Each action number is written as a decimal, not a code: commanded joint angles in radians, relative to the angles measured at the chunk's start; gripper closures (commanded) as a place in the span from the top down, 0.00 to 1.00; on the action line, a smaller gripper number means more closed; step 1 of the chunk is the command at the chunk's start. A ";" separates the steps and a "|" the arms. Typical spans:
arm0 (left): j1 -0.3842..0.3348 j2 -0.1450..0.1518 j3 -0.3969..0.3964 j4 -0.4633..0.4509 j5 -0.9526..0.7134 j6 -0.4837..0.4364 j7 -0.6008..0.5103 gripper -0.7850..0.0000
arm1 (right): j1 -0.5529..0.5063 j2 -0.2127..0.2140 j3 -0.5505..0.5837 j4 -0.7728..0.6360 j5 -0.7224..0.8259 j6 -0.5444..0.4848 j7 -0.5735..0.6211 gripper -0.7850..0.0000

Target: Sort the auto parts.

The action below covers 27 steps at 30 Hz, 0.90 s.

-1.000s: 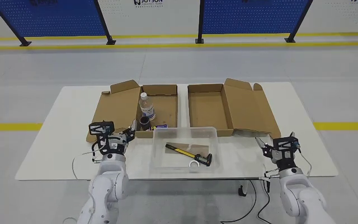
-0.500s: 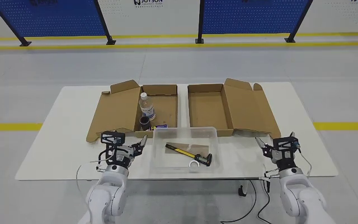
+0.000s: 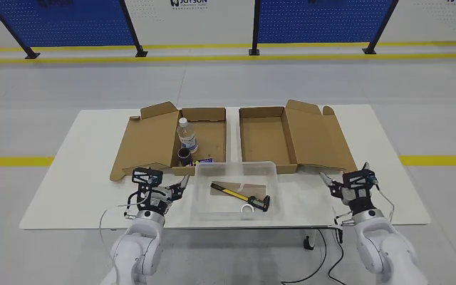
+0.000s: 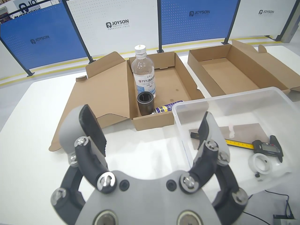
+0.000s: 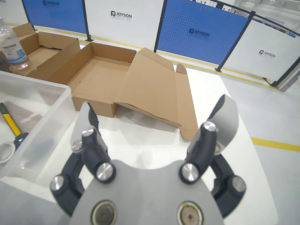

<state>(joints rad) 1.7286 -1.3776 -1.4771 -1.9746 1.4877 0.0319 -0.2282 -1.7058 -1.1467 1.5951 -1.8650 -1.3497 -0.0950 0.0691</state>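
left gripper (image 4: 146,115) open, holding nothing, over table (image 4: 145,146) just beside tub (image 4: 181,132) | right gripper (image 5: 155,105) open, holding nothing, near right box (image 5: 100,71) flap | caliper (image 4: 255,145) and white ring (image 4: 260,163) lie in tub | bottle (image 4: 143,71) and black cylinder (image 4: 145,104) upright, spray can (image 4: 165,108) lying, all in left box (image 4: 173,80)

The spray can (image 4: 165,108) is half hidden behind the clear bin (image 4: 234,95); the right wrist view's edge crops the bottle (image 5: 10,47).
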 commanded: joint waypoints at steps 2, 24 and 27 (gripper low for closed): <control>0.000 0.000 0.000 0.000 0.000 0.000 0.000 1.00 | 0.014 0.005 -0.006 -0.046 -0.011 -0.095 0.080 1.00; 0.000 0.000 0.000 0.000 0.000 0.000 0.000 1.00 | 0.386 0.001 -0.327 -0.042 0.331 -0.375 0.790 1.00; 0.000 0.000 0.000 0.000 0.000 0.000 0.000 1.00 | 0.445 -0.007 -0.382 0.007 0.337 -0.348 0.826 1.00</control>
<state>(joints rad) 1.7286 -1.3776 -1.4771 -1.9746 1.4877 0.0319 -0.2282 -1.2813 -1.1517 1.2282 -1.8735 -1.0114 -0.4529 0.8833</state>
